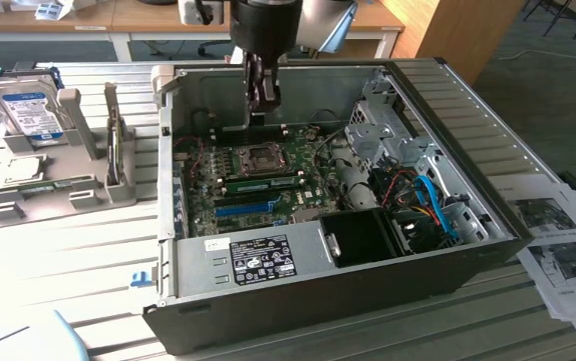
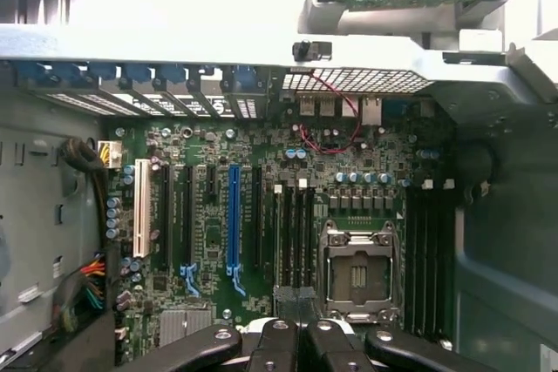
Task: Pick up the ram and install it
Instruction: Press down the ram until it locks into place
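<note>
Green, flat motherboard (image 1: pixel 258 177) lies below the black claw (image 1: pixel 261 105), pinched shut, empty.

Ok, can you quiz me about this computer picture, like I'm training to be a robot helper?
1. True or false: the computer case lies with its side open, so the motherboard shows.
2. Pick one. The end effector hangs over: A) the papers, B) the motherboard, C) the floor.
3. Fill the gap: the hard drive stands on the exterior view's ____ of the computer case.

Key: 1 true; 2 B; 3 left.
</note>
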